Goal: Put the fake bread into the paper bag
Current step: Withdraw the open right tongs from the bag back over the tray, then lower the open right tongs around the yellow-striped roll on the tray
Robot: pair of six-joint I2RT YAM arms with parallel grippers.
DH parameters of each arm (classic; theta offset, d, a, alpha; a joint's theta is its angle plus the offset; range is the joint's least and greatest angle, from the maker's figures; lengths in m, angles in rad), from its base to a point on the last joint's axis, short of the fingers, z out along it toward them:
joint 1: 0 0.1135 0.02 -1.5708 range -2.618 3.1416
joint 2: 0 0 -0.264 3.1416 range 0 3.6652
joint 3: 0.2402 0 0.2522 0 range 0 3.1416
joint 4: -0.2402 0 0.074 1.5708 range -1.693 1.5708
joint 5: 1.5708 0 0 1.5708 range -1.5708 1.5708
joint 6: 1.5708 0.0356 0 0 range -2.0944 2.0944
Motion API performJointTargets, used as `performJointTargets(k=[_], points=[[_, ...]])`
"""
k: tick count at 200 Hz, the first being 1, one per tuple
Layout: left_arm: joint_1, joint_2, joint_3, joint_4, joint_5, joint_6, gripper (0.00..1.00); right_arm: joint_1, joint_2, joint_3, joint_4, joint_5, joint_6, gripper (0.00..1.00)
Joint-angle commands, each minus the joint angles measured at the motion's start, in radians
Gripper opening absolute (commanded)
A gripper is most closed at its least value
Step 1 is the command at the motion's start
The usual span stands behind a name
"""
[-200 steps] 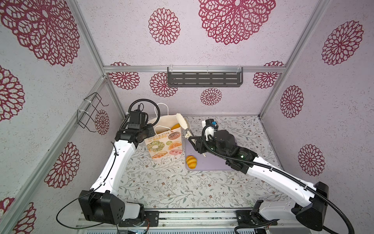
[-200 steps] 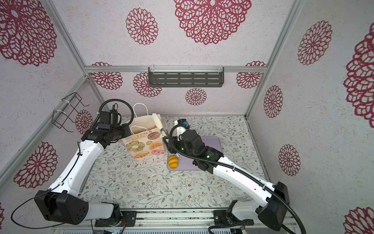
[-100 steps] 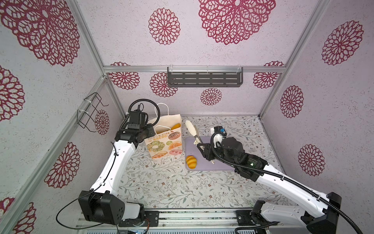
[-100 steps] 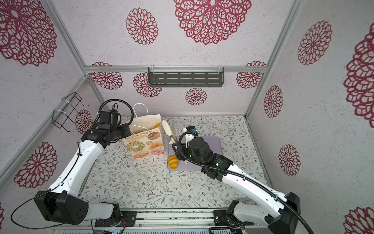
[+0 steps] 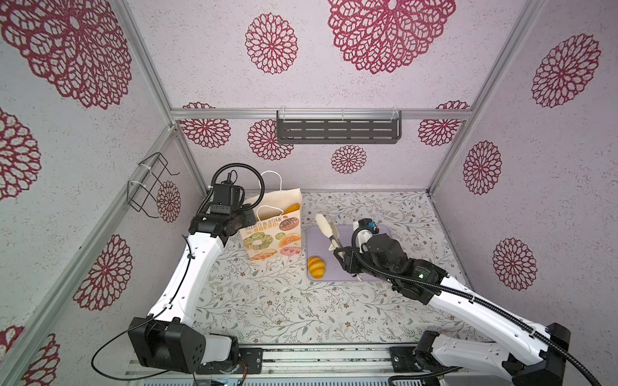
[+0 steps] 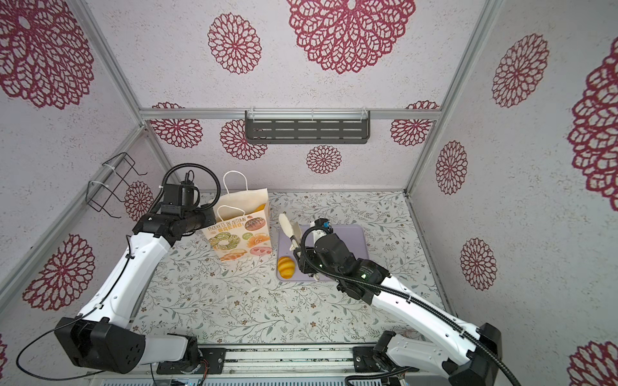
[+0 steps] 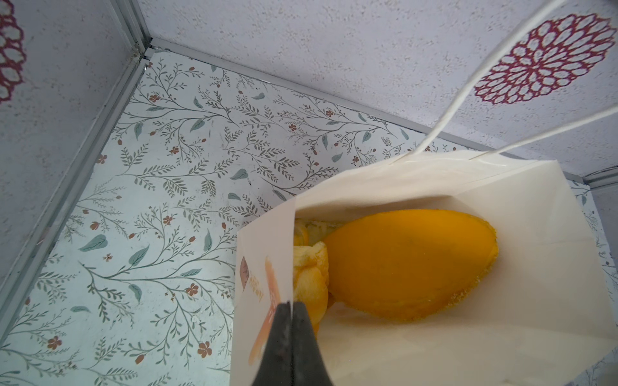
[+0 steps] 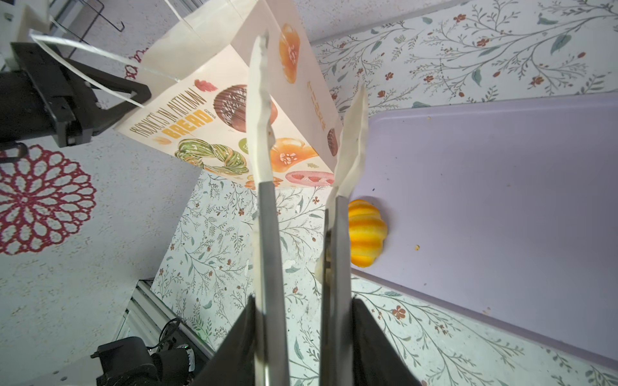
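The paper bag [image 5: 274,234] [image 6: 240,234] stands upright, left of the lilac tray [image 5: 344,230] [image 6: 354,237]. My left gripper [image 5: 249,219] [image 7: 291,305] is shut on the bag's rim and holds its mouth open. In the left wrist view, a large orange loaf [image 7: 411,267] and a yellow bun [image 7: 309,277] lie inside. One ribbed orange-yellow fake bread [image 5: 316,267] [image 6: 286,267] [image 8: 366,234] sits at the tray's near left corner. My right gripper [image 5: 341,254] [image 8: 302,300] holds metal tongs [image 5: 326,227] [image 8: 264,133]. Their white tips stand apart and empty above the tray's left edge.
A black slotted shelf [image 5: 337,130] hangs on the back wall and a wire rack [image 5: 148,187] on the left wall. The floral table top [image 5: 267,300] stretches in front of the bag and tray. Walls close in on three sides.
My right arm has drawn the tongs away from the bag's mouth, back to the right over the tray. The left gripper and the bag have not moved.
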Motion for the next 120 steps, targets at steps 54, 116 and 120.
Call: performJointTargets(k=[54,116,120], points=[[-0.014,-0.031,-0.002,0.027,-0.002,0.011,0.00,0.013,-0.012,0.018,-0.108,0.008,0.052,0.43],[-0.014,-0.029,-0.002,0.026,-0.007,0.011,0.00,0.032,0.020,0.039,-0.184,0.006,0.071,0.42],[-0.014,-0.029,-0.002,0.027,-0.006,0.010,0.00,0.033,0.021,0.039,-0.188,0.006,0.073,0.42]])
